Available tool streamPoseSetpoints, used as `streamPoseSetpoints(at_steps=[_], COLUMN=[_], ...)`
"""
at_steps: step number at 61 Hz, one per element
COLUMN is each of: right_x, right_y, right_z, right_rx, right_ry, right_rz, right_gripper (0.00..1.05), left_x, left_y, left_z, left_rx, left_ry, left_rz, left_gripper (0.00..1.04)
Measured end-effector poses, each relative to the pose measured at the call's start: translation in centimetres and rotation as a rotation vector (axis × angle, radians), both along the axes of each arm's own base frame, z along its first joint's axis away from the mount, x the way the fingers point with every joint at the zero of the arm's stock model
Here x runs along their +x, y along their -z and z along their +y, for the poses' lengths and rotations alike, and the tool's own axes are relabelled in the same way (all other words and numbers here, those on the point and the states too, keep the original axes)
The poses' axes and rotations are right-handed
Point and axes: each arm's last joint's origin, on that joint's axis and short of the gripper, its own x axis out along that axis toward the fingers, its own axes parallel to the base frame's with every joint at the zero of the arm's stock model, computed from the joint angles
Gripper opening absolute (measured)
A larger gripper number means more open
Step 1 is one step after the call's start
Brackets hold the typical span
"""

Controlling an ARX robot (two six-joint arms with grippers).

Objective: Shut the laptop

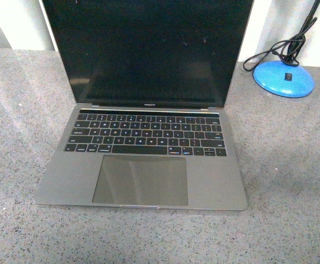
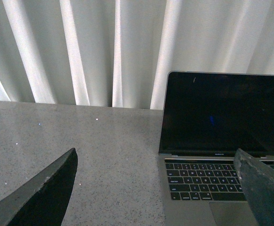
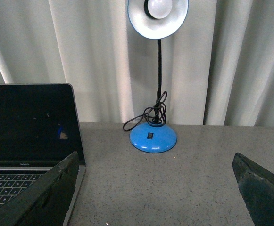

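The laptop (image 1: 143, 137) is a space-grey MacBook Pro standing open in the middle of the grey speckled table, its black screen upright and dark, black keys and large trackpad facing me. Neither gripper shows in the front view. In the left wrist view my left gripper (image 2: 158, 188) is open and empty, over the table by the laptop's left front corner (image 2: 212, 165); one fingertip (image 2: 264, 188) overlaps the keyboard. In the right wrist view my right gripper (image 3: 155, 188) is open and empty over bare table to the right of the laptop (image 3: 28, 136).
A blue desk lamp (image 3: 153, 136) with a black gooseneck and coiled cord stands at the back right; its base also shows in the front view (image 1: 283, 78). White curtains (image 2: 103, 47) hang behind the table's far edge. Grey table (image 1: 292, 181) surrounds the laptop.
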Motion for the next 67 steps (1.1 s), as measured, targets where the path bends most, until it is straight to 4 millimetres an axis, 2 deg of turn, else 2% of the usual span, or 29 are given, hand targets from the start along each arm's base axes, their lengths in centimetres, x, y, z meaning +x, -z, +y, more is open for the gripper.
streamPoseSetpoints(at_steps=[58,60,62,64,67], right_x=[0.0,0.0,0.1,0.3,0.7], right_y=[0.0,0.1,0.2,0.6,1.1], right_z=[0.0,0.0,-0.2,-0.4,-0.7], right_rx=[0.000,0.001,-0.007,-0.014,-0.020], right_ry=[0.000,0.025,0.065,0.087,0.093], right_rz=[0.000,0.050,0.179,0.310,0.418], right_gripper=[0.95,0.95,0.95,0.95,0.95], left_x=[0.0,0.0,0.0,0.1,0.4], left_y=[0.0,0.0,0.0,0.2,0.3], left_z=[0.0,0.0,0.0,0.1,0.4], left_rx=[0.000,0.000,-0.005,-0.031,-0.061], left_ry=[0.000,0.000,-0.013,-0.112,-0.242], left_rz=[0.000,0.000,0.006,0.071,0.129], left_gripper=[0.98,0.98,0.98,0.98,0.98])
